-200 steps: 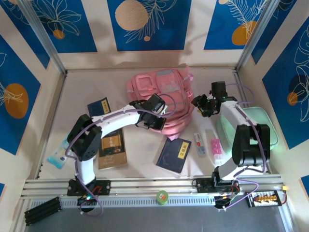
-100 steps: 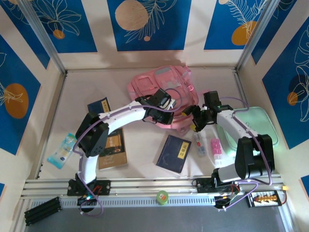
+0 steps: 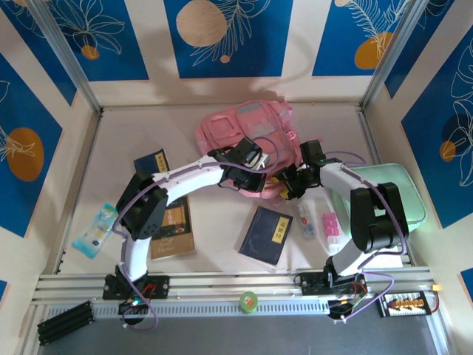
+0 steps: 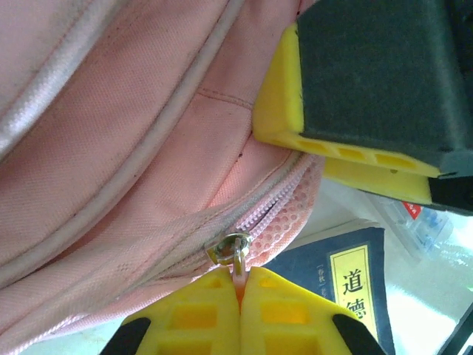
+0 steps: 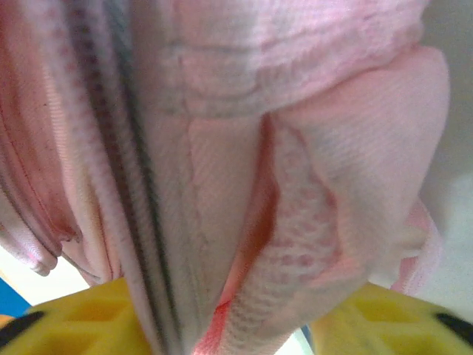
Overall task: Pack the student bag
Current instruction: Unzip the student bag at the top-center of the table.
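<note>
Here the student bag [image 3: 247,133], a soft pink backpack with pale piping, a paler panel and a mesh-lined zip, lies on the surface [image 3: 162,126] just beyond both grippers. The left gripper [image 4: 240,279] has its yellow fingers pressed together on the metal zip pull [image 4: 233,251] at the bag's near edge. Just to its right, the right gripper [image 5: 236,325] is closing around a bunched fold of the bag's fabric. A dark blue book [image 4: 347,285] lies on the near side of the left gripper, beside the bag.
</note>
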You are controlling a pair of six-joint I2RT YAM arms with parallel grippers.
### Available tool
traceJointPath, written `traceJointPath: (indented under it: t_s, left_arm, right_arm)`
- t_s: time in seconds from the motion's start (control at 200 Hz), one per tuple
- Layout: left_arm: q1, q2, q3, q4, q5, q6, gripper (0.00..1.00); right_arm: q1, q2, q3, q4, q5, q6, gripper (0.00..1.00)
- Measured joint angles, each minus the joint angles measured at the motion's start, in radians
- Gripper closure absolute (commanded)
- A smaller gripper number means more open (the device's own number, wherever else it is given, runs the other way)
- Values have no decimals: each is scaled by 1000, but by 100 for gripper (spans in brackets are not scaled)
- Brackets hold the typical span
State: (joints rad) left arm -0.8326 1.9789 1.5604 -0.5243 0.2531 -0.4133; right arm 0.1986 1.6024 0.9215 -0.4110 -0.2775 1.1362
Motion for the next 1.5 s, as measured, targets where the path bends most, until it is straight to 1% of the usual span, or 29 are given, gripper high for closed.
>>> traceJointPath:
  t_s: [0.045, 0.08, 0.225, 0.43, 0.695, 0.82, 0.915, 1.055, 1.15, 1.32, 1.5]
  left_arm:
    - [0, 0, -4, -2, -6, 1, 100]
    - [0, 0, -5, -4, -11, 3, 100]
    - [-1, -19, -45, 1, -30, 5, 100]
    - [19, -101, -143, 8, -79, 29, 100]
    - [98, -181, -285, 26, -133, 105, 100]
    - [147, -185, -317, 42, -143, 149, 100]
    - [203, -185, -325, 48, -143, 179, 100]
    - [293, -178, -321, 64, -139, 215, 100]
    - [334, -143, -286, 63, -134, 243, 100]
    - [365, -76, -207, 40, -150, 275, 100]
    - [370, -47, -167, 34, -184, 277, 100]
  right_arm:
    - [0, 1, 0, 0, 3, 4, 68]
    - [0, 1, 0, 1, 5, 3, 70]
    - [0, -2, 0, 3, 15, -5, 72]
    - [0, -24, 0, -2, 35, -19, 80]
    - [0, -69, 0, -24, 80, -28, 88]
    - [1, -83, 0, -30, 93, -32, 88]
    - [2, -92, 0, -31, 95, -35, 88]
    - [4, -97, 0, -30, 91, -36, 88]
    - [5, -101, 0, -26, 86, -36, 88]
    - [8, -102, 0, -14, 68, -34, 88]
    - [50, -95, 10, 20, 60, -8, 88]
